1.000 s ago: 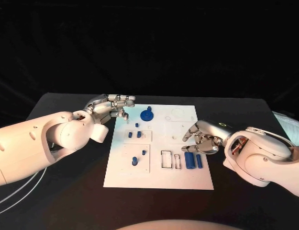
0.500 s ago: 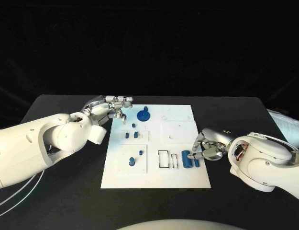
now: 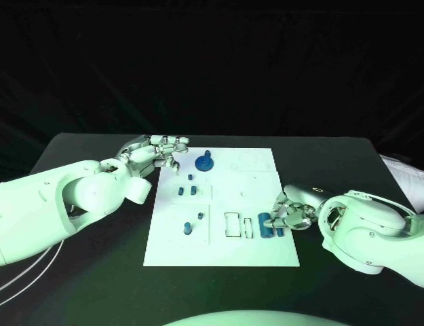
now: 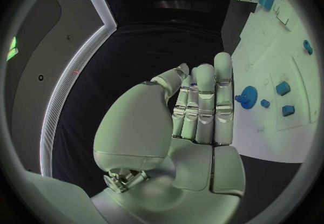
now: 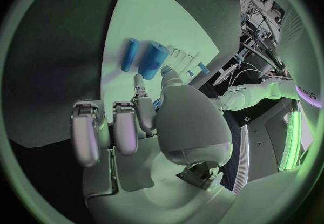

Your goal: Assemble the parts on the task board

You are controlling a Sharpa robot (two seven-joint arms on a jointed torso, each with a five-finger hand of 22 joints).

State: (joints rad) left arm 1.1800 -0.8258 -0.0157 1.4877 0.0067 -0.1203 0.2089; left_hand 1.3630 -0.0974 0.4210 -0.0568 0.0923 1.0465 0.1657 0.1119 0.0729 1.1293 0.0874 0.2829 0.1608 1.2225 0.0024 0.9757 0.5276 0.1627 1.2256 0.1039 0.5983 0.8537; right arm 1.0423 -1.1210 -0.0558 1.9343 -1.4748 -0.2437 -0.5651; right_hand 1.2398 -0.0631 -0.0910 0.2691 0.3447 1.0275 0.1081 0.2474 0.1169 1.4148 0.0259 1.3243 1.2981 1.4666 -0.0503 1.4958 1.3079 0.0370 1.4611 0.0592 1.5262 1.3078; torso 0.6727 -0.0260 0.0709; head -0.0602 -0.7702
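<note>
Blue cylinder [image 3: 266,225] and thinner blue rod [image 3: 279,226] lie side by side on the white task board [image 3: 256,187], just off the right robot hand [image 3: 292,212] fingertips [image 5: 138,82]; that hand holds nothing, fingers loosely apart, apparently poised to pick. Left robot hand [image 3: 156,151], fingers straight together and empty, hovers above the board's far corner near the blue gear [image 3: 206,161], not touching it.

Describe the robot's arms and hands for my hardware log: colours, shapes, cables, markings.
Both arms are bulky, rounded white shells. The left hand and right hand are silver, segmented and many-fingered. Thin white cables run beneath the left arm. No clear markings.
</note>
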